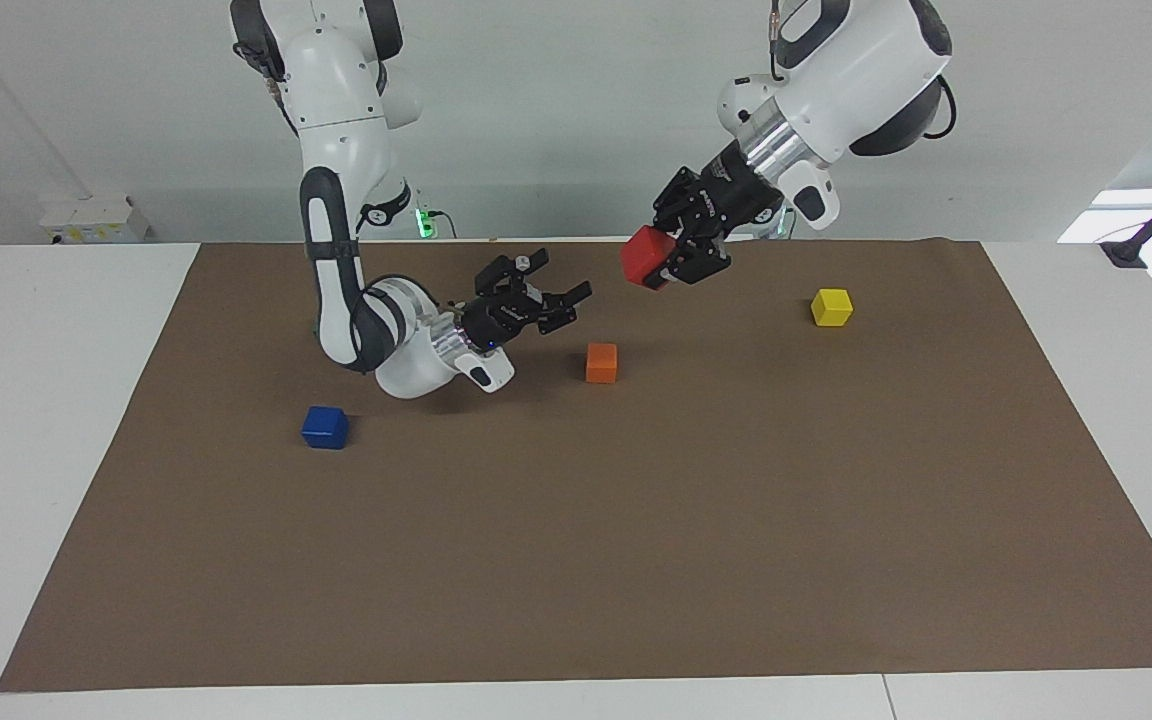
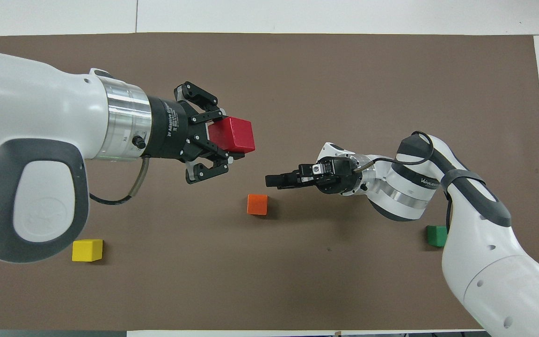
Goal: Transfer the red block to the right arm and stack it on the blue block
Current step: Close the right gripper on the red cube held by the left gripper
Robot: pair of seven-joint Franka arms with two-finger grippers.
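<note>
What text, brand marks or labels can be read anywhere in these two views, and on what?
"2F Adaptive": on the left gripper collar; smaller print beneath is blurred.
Brand lettering on the right arm wrist band: too blurred to read reliably.
Blocks: no markings.

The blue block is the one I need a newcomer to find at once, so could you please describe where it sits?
Start from the brown mat covering the table and go to the right arm's end. There, just past the right arm's bent elbow and farther from the robots than it, the blue block sits alone on the mat. It is the only deep blue cube; the nearest other cube in the facing view is the orange block.
</note>
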